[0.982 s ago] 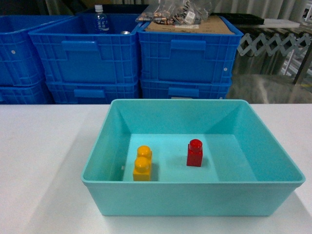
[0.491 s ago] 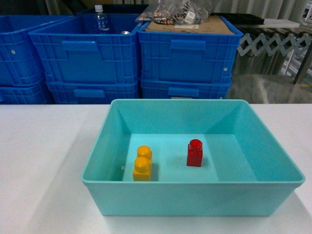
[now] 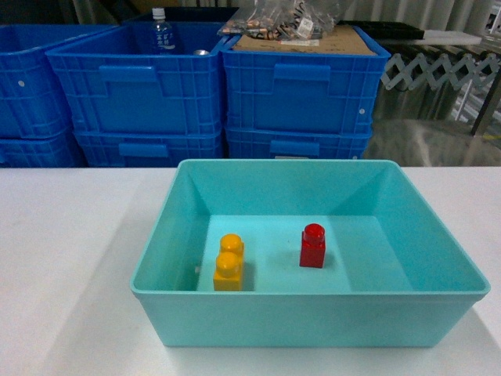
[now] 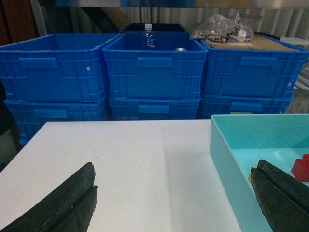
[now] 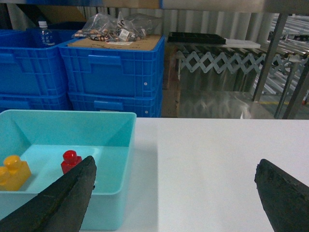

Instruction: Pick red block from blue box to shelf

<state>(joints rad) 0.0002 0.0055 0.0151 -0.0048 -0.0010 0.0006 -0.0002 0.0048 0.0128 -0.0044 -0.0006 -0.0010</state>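
On the left of the head view, dark blue ribbed plastic crates (image 3: 133, 90) are stacked two high behind a flat white table (image 3: 70, 258); a clear plastic bottle with a white cap (image 3: 160, 31) is seen standing in the upper middle crate. In the left wrist view, the left gripper (image 4: 176, 205) is seen with its two black fingers (image 4: 63, 205) set wide apart, nothing between them; one finger lies over the bare table and the other over the near wall of the tub.

In the middle of the table stands the light turquoise smooth-walled rectangular plastic box (image 3: 313, 317). On its floor, towards the left, a yellow-orange two-stud plastic brick (image 3: 228, 263) is placed. To its right, and apart from it, the small glossy red plastic block with one round stud (image 3: 312, 245) stands upright, roughly central in the box and touching no wall.

Behind the box, a crate topped with a brown cardboard sheet (image 3: 313, 41) carries clear plastic bags of small parts (image 3: 278, 17). In the right wrist view, the right gripper (image 5: 176, 203) is likewise held wide open, with one black finger (image 5: 67, 200) before the right wall of the box and the other over the table. Behind, at far right, a folded metal scissor-lattice conveyor (image 5: 217, 63) is seen.
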